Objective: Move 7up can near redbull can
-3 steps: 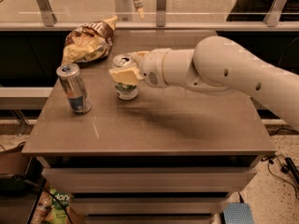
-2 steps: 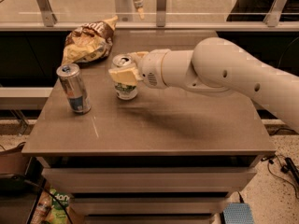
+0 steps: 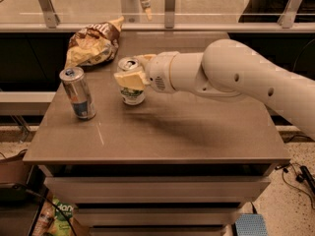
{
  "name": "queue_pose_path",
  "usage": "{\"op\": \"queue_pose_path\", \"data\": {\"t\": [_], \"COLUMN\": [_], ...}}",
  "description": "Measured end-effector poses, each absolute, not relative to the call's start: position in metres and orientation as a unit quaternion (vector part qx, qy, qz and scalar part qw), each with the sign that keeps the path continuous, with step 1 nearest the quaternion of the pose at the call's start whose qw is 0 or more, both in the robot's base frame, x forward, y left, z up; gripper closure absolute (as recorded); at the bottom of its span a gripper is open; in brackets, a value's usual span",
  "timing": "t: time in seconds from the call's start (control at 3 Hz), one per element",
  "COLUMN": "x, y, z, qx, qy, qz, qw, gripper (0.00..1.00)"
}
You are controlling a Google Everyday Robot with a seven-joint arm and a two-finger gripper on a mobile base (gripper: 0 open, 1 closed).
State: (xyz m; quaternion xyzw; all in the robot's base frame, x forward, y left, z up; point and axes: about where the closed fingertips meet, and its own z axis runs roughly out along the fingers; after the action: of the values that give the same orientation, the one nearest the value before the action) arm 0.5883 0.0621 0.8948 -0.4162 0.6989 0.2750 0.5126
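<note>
The 7up can (image 3: pixel 131 93), short with a white and green body and a silver top, stands upright on the brown table (image 3: pixel 197 132) left of centre. My gripper (image 3: pixel 132 72) reaches in from the right and its cream fingers (image 3: pixel 129 79) are opening around the can's upper half. The redbull can (image 3: pixel 78 93), tall, slim, silver with blue panels, stands upright about a can's width to the left of the 7up can.
A crumpled brown and yellow chip bag (image 3: pixel 93 44) lies at the table's back left, behind both cans. A glass railing (image 3: pixel 167 4) runs behind the table. Drawers sit below the tabletop.
</note>
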Motion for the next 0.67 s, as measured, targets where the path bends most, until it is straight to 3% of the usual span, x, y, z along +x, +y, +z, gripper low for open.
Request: {"op": "queue_pose_path", "data": {"t": [0.67], "x": [0.5873], "y": [0.0642], "z": [0.8955], "qx": [-0.418], "qy": [0.698], "qz": [0.275], "qw": [0.512], "gripper": [0.36]}}
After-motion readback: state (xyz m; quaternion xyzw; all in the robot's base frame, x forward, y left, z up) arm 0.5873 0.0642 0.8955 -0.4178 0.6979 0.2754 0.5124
